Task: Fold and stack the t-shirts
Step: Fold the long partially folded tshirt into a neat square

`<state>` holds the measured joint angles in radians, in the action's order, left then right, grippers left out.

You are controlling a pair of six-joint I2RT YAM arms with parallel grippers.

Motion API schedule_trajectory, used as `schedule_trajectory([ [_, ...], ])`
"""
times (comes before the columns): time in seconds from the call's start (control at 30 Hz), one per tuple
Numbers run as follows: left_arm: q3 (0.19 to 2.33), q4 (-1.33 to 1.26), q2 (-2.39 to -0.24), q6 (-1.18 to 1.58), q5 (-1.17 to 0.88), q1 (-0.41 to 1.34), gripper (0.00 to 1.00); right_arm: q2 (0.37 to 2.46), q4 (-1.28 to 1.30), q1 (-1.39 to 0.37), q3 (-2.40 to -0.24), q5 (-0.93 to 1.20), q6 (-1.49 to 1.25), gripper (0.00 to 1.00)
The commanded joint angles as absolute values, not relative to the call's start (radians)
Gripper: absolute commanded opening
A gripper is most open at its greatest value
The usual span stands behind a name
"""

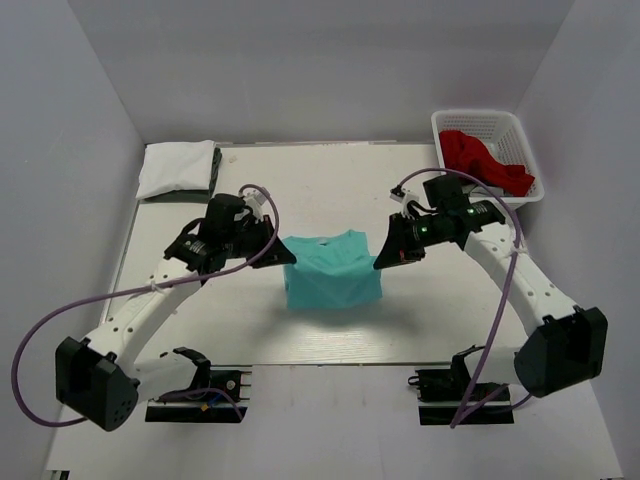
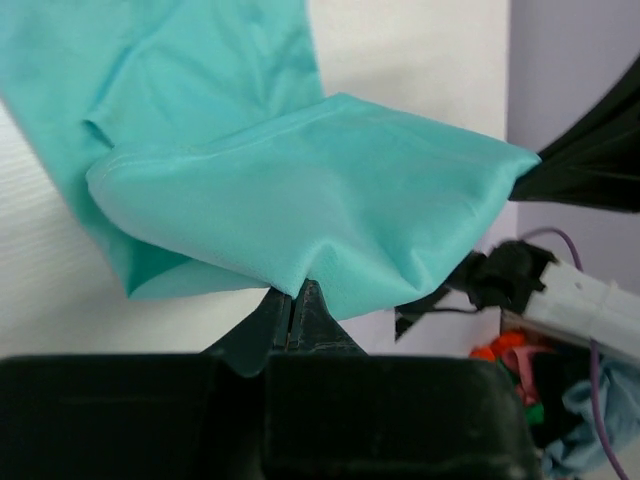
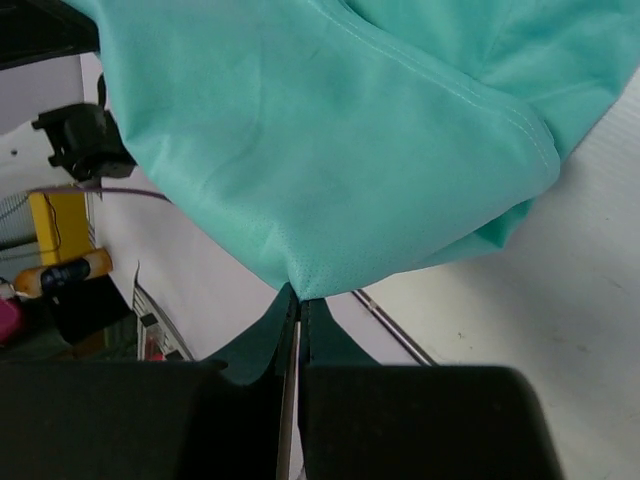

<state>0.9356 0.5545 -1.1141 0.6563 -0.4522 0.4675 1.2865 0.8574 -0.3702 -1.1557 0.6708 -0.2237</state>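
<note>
The teal-green t-shirt [image 1: 332, 270] hangs folded between my two grippers above the middle of the table. My left gripper [image 1: 283, 252] is shut on its left corner, seen in the left wrist view [image 2: 294, 291] pinching the cloth [image 2: 300, 190]. My right gripper [image 1: 381, 262] is shut on its right corner, seen in the right wrist view [image 3: 299, 298] pinching the cloth [image 3: 320, 140]. A white t-shirt [image 1: 176, 167] lies folded on a dark grey one [image 1: 215, 172] at the far left corner. The red t-shirt [image 1: 487, 160] lies crumpled in the basket.
The white plastic lattice basket [image 1: 451, 125] stands at the far right corner, beside the right arm. Grey walls close in the table at the back and both sides. The arm bases and purple cables are at the near edge.
</note>
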Motion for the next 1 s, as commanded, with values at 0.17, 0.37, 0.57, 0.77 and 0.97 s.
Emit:
schedule_trajectory([
  [0.17,1.028,0.557,-1.279,0.684,-0.250,0.443,0.00,1.437,0.655,-0.321,-1.218,0.724,-0.299,0.00],
  [0.37,1.074,0.499,-1.390,0.695,-0.184,0.387,0.00,1.583,0.641,-0.290,-1.305,0.703,-0.291,0.00],
  [0.57,1.117,0.416,-1.549,0.695,-0.265,0.354,0.00,1.729,0.624,-0.253,-1.385,0.681,-0.308,0.00],
  [0.77,1.153,0.313,-1.650,0.715,-0.296,0.324,0.00,1.867,0.624,-0.227,-1.492,0.680,-0.302,0.00],
  [0.97,1.274,0.264,-1.785,0.668,-0.336,0.304,0.60,1.970,0.588,-0.209,-1.555,0.649,-0.311,0.41],
])
